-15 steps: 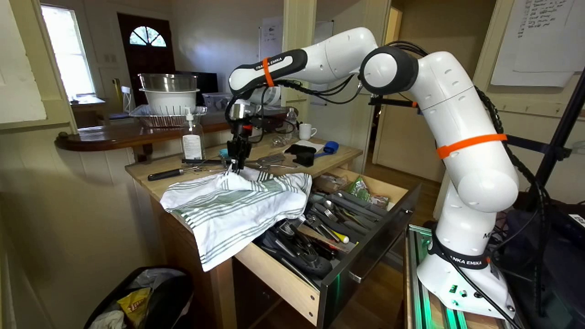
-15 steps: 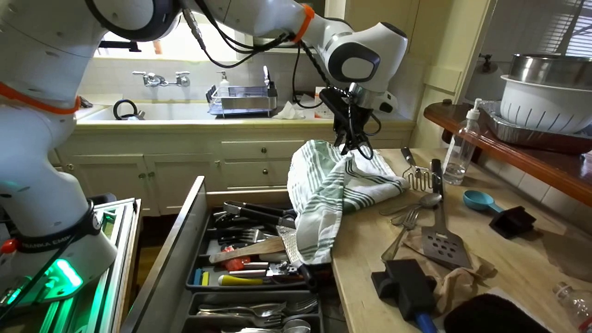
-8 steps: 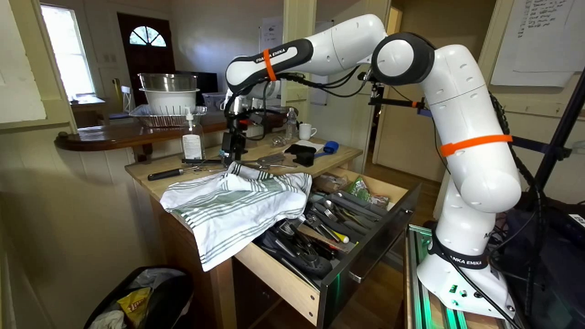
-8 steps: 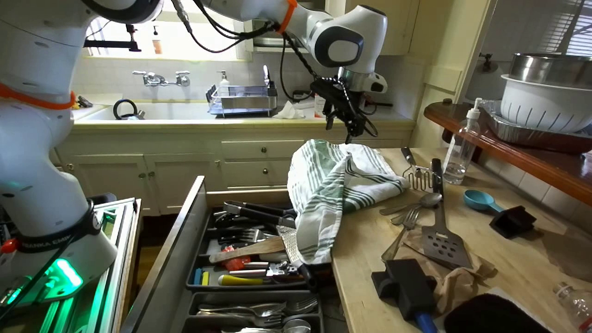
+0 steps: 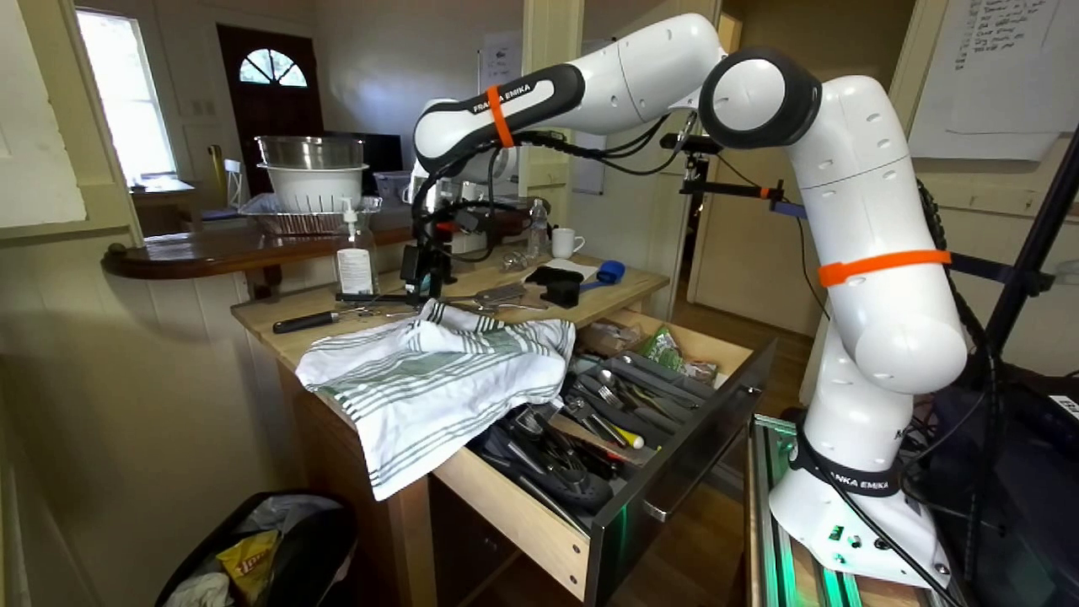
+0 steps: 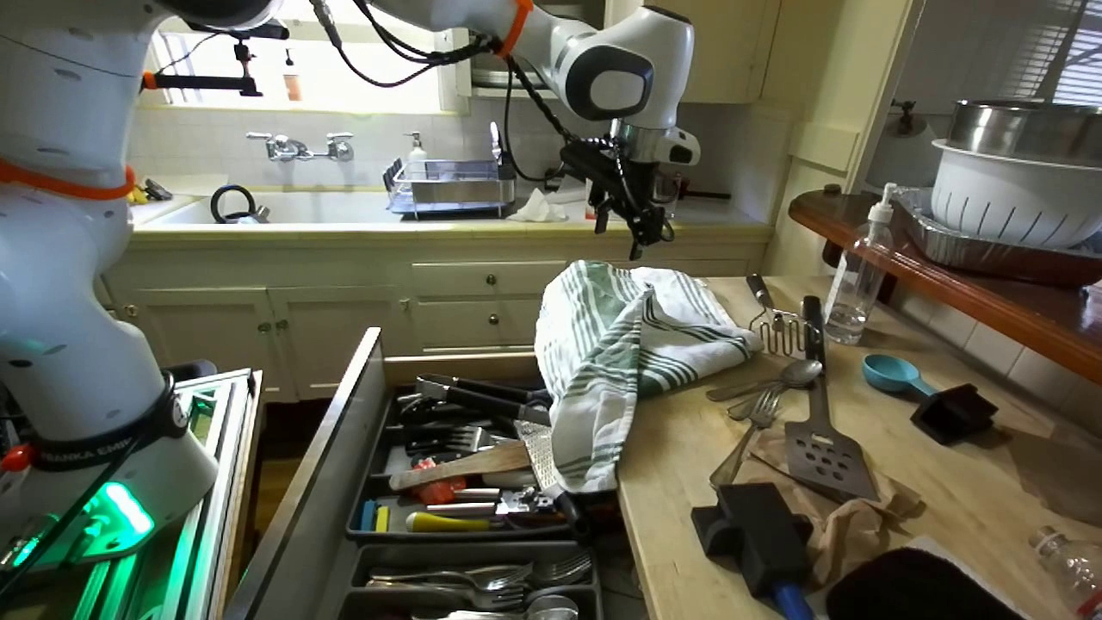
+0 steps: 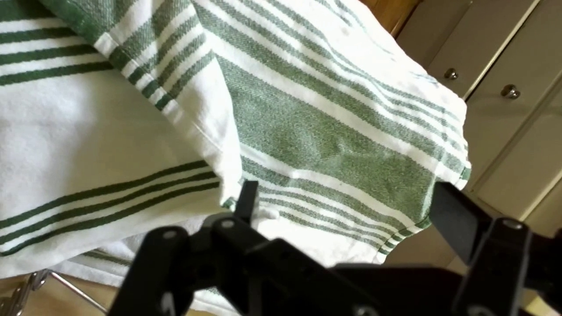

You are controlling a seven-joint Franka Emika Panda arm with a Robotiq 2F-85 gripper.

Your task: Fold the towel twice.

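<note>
In the wrist view, the towel (image 7: 316, 114) is cut off by the top and left edges, the tool (image 7: 345, 188) by the bottom and right edges. In an exterior view, parts of the worktop (image 6: 671, 482) and the drawer (image 6: 318, 482) are hidden under the towel; the arm (image 6: 69, 86) is cropped at the left and top. The print on the pump bottle (image 5: 354, 268) is too small to be read.

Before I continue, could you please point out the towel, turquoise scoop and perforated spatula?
Towel (image 7: 298, 118), in the wrist view: broad green band.
Turquoise scoop (image 6: 892, 374), in an exterior view: its bowl.
Perforated spatula (image 6: 824, 442), in an exterior view: its blade.
</note>
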